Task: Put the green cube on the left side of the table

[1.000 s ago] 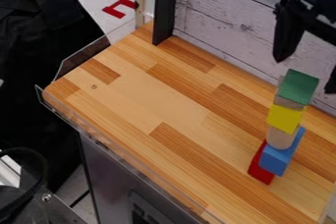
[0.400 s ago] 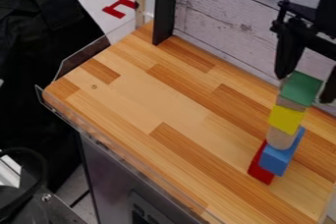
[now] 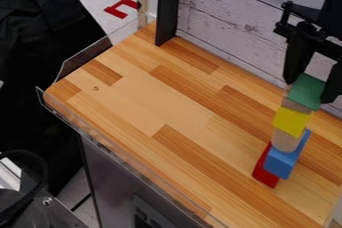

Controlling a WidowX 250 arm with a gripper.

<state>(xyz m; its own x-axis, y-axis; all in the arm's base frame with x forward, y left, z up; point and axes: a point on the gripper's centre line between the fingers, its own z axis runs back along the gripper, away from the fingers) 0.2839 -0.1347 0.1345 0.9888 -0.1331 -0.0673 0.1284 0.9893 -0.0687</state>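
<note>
A wooden table stretched left to lower right beside a plank wall as the gripper, jaws apart, straddled the green cube at right.

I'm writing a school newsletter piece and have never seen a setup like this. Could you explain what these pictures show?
The black machine at upper right is a robot arm; the part that grasps is its gripper. Every picture comes from one fixed camera looking down at a slant on a wooden tabletop.

Toward the right of the view stands a tower of blocks. From the top: a green cube, a thin-looking light wooden piece, a yellow block, a rounded light wooden block, then a blue block and a red block at the base.

The gripper is right at the green cube, which is still on the tower. Whether it has a firm hold, I can't tell.
</note>
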